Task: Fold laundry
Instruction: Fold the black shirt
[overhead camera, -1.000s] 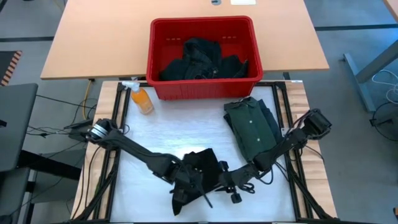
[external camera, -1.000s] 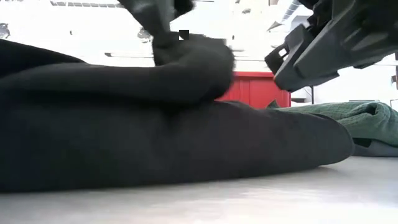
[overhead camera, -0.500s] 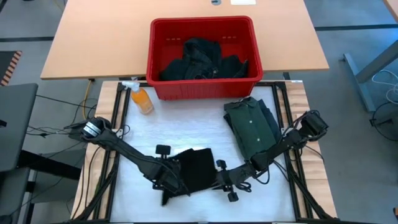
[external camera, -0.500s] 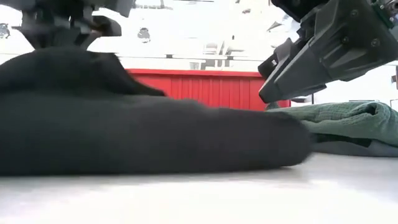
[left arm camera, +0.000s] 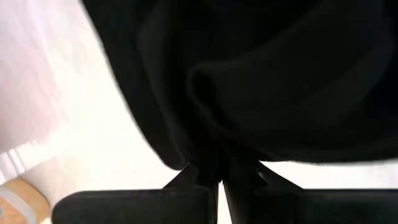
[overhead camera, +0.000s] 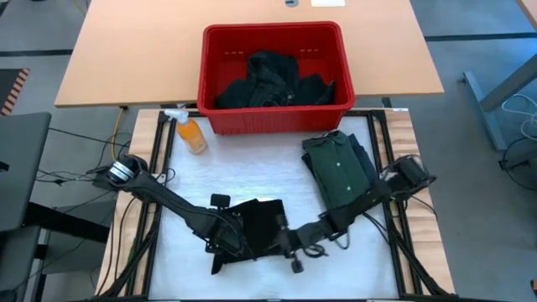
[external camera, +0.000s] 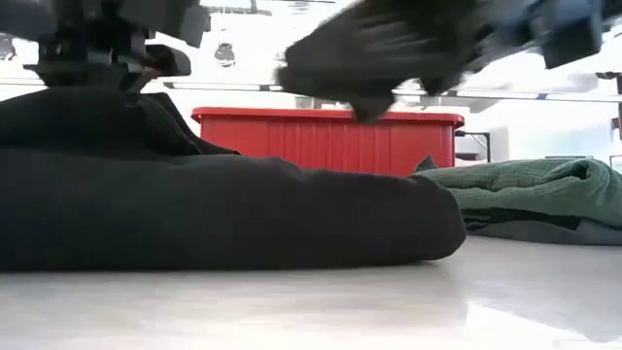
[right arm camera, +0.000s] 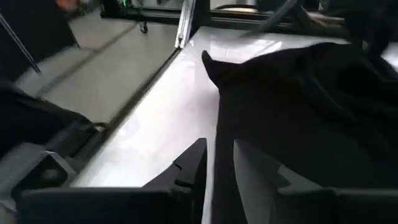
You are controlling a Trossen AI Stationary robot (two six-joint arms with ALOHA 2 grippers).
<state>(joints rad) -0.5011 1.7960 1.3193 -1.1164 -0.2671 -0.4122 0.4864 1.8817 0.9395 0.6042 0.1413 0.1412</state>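
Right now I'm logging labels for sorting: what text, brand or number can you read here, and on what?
None can be read.
Bottle: label too small.
Basket: no print seen.
Green shirt, black cloth: no tags show.

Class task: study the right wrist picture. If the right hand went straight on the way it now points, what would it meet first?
Most likely the black garment: the right hand points at its near edge on the white table, fingers parted. Depth is unclear, so contact may already be close.
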